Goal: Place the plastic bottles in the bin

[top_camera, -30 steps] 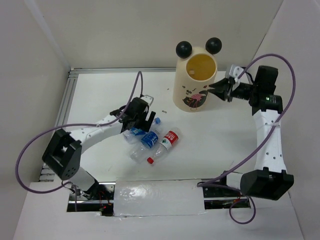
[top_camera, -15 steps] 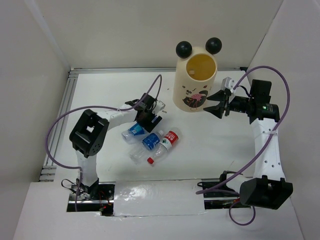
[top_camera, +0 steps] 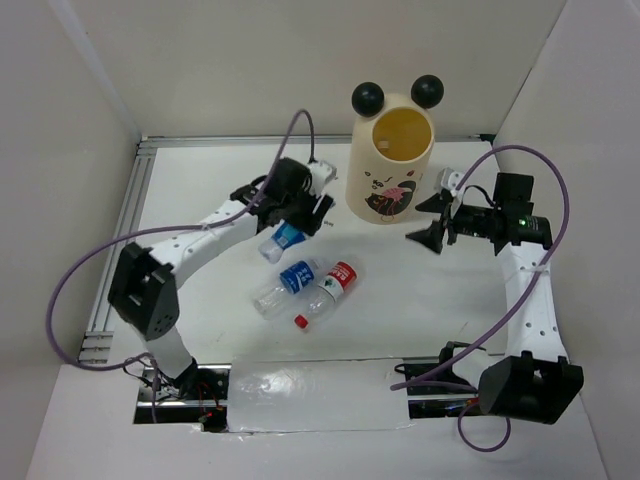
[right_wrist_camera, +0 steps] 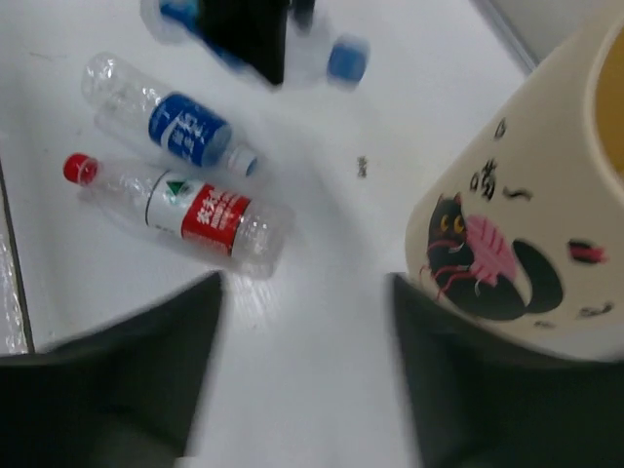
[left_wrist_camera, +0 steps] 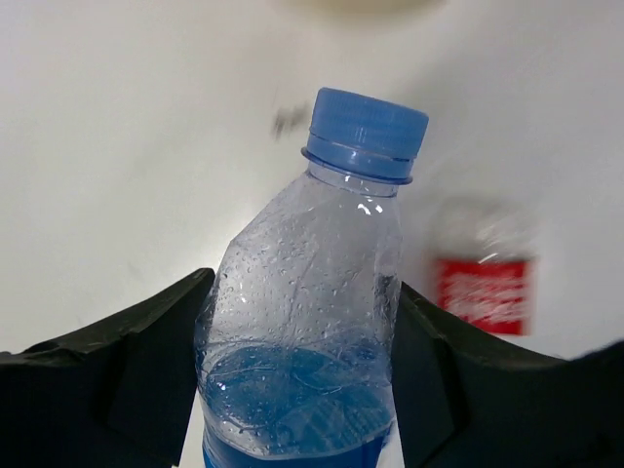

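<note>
Closest to the arms, two plastic bottles lie flat on the table [top_camera: 200, 190], side by side: a blue-label bottle [top_camera: 286, 284] and a red-label bottle [top_camera: 332, 285]. No claw touches them, so they wait for their turn.

A bit farther back, the left claw [left_wrist_camera: 302, 292] squeezes a blue-cap bottle [left_wrist_camera: 310, 380] by its body, one finger on each side. The cap points away from the claw. The bottle looks lifted off the table. I think it is held tight like this so it does not slip on the way to the bin.

On the other side, the right claw [top_camera: 428, 220] hangs with its fingers spread wide and nothing in them, just beside the bin.

Farthest back stands the bin [top_camera: 392, 165]. It is upright, with its round yellow mouth facing up so bottles can drop in. The held bottle is near the bin, on its left, but not over the mouth yet.
</note>
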Available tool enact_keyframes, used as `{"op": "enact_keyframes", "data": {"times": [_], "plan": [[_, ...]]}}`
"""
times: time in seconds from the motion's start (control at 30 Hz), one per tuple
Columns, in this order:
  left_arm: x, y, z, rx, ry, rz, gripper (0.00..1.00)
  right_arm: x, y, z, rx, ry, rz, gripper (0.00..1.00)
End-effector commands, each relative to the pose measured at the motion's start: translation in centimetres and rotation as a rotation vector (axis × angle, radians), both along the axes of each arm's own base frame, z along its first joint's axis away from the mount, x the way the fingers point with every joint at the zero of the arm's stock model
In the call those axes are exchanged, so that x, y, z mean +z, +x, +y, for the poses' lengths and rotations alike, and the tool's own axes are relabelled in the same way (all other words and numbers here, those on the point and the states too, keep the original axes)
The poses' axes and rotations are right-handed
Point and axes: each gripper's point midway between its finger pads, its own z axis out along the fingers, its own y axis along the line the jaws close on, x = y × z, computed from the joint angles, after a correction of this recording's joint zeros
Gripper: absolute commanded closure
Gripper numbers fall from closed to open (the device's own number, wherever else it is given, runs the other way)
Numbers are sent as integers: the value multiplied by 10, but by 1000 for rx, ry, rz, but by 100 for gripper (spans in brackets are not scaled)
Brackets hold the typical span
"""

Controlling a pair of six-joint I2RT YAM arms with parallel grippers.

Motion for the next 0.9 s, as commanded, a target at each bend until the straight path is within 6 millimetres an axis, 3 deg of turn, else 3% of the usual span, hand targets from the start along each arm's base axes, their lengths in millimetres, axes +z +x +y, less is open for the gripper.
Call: {"op": "enact_keyframes", "data": {"times": [0.0,0.07,0.13,0.2,0.23,0.27,0.3,0.37,0.43,0.47,0.53,0.57,0.6,0.67,0.7,0.73,0.77,0.8,0.83,0.87], "plan": [[183,-6,-66,-110,-443,-295,69,-43,-5,-16,-66,-103,72,0],[227,-24,-95,-209,-583,-350,69,-74,-20,-17,-21,-157,121,0],[285,-30,-114,-281,-742,-483,70,-91,-26,-20,-11,-191,144,0],[315,-40,-133,-358,-861,-541,71,-109,-36,-21,-4,-209,180,24],[350,-40,-134,-378,-958,-660,71,-114,-38,-22,-6,-214,196,36],[367,-45,-138,-399,-1016,-713,71,-116,-40,-23,-6,-227,189,46],[370,-42,-147,-398,-1062,-741,71,-123,-45,-22,2,-225,209,67],[399,-36,-146,-386,-1162,-865,71,-124,-49,-21,4,-224,218,87],[416,-25,-148,-326,-1225,-930,70,-132,-55,-22,-2,-218,240,98],[399,-16,-162,-313,-1220,-927,69,-132,-57,-20,1,-211,236,99],[419,-18,-157,-261,-1292,-1106,67,-135,-60,-19,1,-210,241,97],[404,-6,-169,-235,-1286,-1126,66,-139,-63,-19,3,-207,254,96],[403,-6,-175,-230,-1295,-1159,66,-141,-65,-18,3,-206,255,96],[418,-5,-177,-208,-1301,-1281,66,-144,-67,-18,5,-205,264,96],[419,1,-179,-188,-1292,-1305,66,-144,-67,-18,9,-209,256,96],[399,13,-198,-181,-1247,-1283,66,-144,-67,-18,9,-209,256,96],[411,21,-201,-157,-1239,-1301,66,-142,-67,-18,8,-211,247,96],[411,22,-201,-157,-1239,-1301,66,-142,-67,-18,8,-211,247,96],[398,36,-207,-141,-1207,-1296,66,-145,-69,-17,9,-209,256,96],[408,36,-204,-127,-1222,-1312,66,-145,-69,-17,9,-209,256,96]]}}
